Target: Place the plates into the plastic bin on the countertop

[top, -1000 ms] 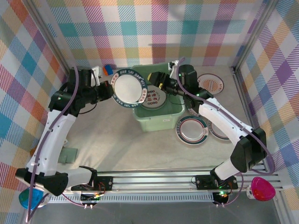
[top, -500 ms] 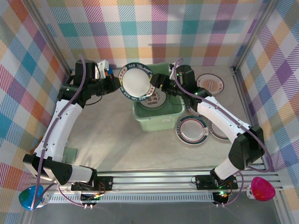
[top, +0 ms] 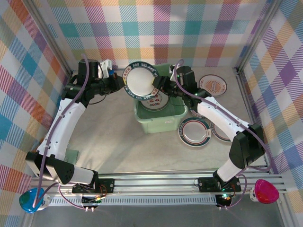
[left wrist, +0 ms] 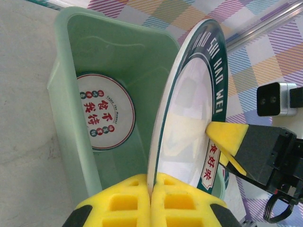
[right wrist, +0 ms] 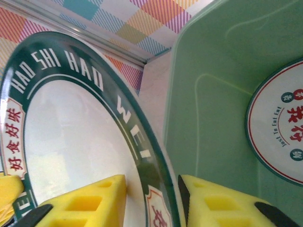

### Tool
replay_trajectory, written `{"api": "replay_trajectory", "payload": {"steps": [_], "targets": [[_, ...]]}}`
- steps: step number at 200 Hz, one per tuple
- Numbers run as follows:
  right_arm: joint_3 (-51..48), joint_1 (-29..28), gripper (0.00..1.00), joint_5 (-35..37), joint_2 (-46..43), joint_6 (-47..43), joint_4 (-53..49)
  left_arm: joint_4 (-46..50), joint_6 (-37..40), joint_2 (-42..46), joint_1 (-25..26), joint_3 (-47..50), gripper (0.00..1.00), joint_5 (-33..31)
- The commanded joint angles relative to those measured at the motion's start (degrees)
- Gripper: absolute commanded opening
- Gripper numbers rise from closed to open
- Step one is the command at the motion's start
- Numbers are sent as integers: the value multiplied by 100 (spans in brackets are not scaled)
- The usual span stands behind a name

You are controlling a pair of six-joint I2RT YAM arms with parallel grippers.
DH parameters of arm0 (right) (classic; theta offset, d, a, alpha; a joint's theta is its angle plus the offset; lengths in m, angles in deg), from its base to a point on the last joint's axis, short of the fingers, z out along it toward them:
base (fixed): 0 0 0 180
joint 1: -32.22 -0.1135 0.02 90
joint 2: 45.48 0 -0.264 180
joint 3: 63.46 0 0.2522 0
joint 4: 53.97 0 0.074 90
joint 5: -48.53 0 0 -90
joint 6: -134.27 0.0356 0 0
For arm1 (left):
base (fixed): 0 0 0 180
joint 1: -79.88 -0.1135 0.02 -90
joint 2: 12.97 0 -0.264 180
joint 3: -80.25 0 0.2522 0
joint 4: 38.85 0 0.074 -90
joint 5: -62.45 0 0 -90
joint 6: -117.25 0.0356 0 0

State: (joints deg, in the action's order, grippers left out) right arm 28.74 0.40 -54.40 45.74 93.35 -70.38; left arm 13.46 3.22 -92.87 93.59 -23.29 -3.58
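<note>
Teal-rimmed plate (top: pixel 142 81) — left pincer (left wrist: pixel 151 187) clamping it, right pincer's (right wrist: pixel 151 184) grip unclear — hangs over bin's (top: pixel 158 124) red-printed plate (left wrist: pixel 105 111).

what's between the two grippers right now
The teal-rimmed plate: in the top view it spans from the left gripper, shut on its rim, to the right gripper, straddling the opposite rim.

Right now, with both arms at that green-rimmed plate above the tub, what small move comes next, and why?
Probably the right gripper should pinch fully shut: its fingers straddle the teal-rimmed plate, seemingly not yet clamped, while the left gripper grips the opposite edge over the plastic bin.
</note>
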Motion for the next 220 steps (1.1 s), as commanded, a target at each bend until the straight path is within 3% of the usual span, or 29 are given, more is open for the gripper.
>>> {"api": "replay_trajectory", "payload": {"steps": [1, 25, 75, 88, 112, 138, 191, 220], "targets": [[-91, 35, 29, -73, -83, 47, 192, -383, -127, 10, -62, -44, 0, 136], [-223, 39, 14, -78, -143, 117, 324, -366, -141, -9, -62, -44, 0, 82], [-334, 35, 4, -34, -201, 218, 568, -269, -145, -78, -62, -72, 0, 82], [-359, 35, 2, -12, -201, 275, 667, -253, -146, -109, -62, -79, 11, 95], [-609, 39, 0, 379, -350, 457, 951, -166, -73, -165, -62, -134, 39, 24], [-866, 109, 0, 1068, -623, 584, 1157, -128, -3, -274, -71, -237, 50, -93], [-672, 97, 0, 2544, -775, 969, 73, -172, 30, -738, -165, -545, 54, -16], [415, -2, 0, 2998, -73, 1585, -1903, -155, 30, -883, -194, -520, 54, 46]]}}
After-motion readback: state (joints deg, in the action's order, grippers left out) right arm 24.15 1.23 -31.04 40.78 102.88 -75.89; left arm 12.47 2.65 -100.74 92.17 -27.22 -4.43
